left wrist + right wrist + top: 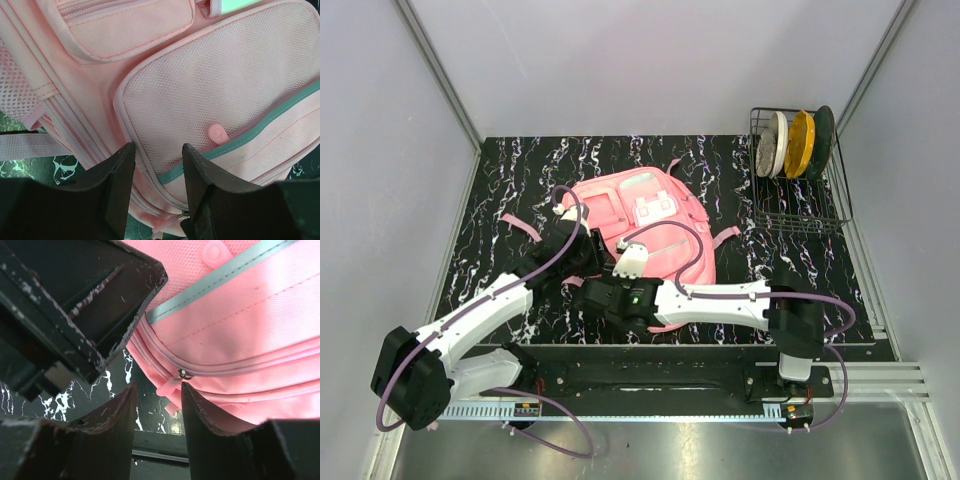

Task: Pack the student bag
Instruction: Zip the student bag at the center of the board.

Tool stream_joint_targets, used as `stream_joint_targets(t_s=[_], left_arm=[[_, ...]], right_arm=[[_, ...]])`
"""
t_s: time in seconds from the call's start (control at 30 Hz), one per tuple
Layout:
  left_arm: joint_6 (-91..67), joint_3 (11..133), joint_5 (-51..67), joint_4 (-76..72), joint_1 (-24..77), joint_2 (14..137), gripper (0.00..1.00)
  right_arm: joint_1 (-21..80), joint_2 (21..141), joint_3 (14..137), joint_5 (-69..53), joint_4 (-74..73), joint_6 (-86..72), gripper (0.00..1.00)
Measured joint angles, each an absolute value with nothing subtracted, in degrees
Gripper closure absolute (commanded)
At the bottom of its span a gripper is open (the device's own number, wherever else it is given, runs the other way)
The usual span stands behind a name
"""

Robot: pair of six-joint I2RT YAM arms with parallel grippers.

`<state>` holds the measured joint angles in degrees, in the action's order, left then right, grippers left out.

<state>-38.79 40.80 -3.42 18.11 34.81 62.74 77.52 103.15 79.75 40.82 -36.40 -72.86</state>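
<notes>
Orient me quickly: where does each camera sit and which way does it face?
Top external: above and behind the bases, looking down on the student bag and dish rack; both arms show.
Left wrist: on the left arm, looking down at the bag's mesh pocket; left gripper at bottom.
Right wrist: low by the bag's edge, facing its zipper pull; right gripper at bottom.
Shared: both wrist views show the mint trim.
</notes>
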Motion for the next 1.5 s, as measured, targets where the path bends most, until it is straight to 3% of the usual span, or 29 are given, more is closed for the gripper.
stream_joint_targets(t_s=[0.5, 0.73, 0.87, 1.0, 1.43, 1.5], left_arm=[[-38.6, 40.8, -3.0, 17.9, 34.4, 62.7, 0.56], [-38.5, 40.8, -2.6, 17.1, 34.2, 62.7, 0.57], [-38.4, 40.8, -2.0, 16.7, 34.2, 62.7, 0.56], [-38.3, 40.8, -1.9, 16.7, 33.8, 62.7, 0.53], [-38.2, 40.8, -1.8, 17.1, 33.7, 62.0, 0.53], [-38.1, 40.8, -1.8, 17.0, 33.7, 61.8, 0.53]], right_arm=[[75.0, 105.6, 80.8, 36.3, -36.6, -75.4, 0.74], [74.4, 106.1, 80.8, 34.7, -36.7, -75.5, 0.74], [74.2, 106.2, 80.7, 34.3, -36.7, -75.5, 0.63], [74.2, 106.2, 80.7, 34.3, -36.4, -76.0, 0.63], [74.2, 107.2, 79.5, 35.0, -36.2, -83.9, 0.77], [74.2, 107.5, 79.4, 35.1, -36.2, -84.7, 0.88]])
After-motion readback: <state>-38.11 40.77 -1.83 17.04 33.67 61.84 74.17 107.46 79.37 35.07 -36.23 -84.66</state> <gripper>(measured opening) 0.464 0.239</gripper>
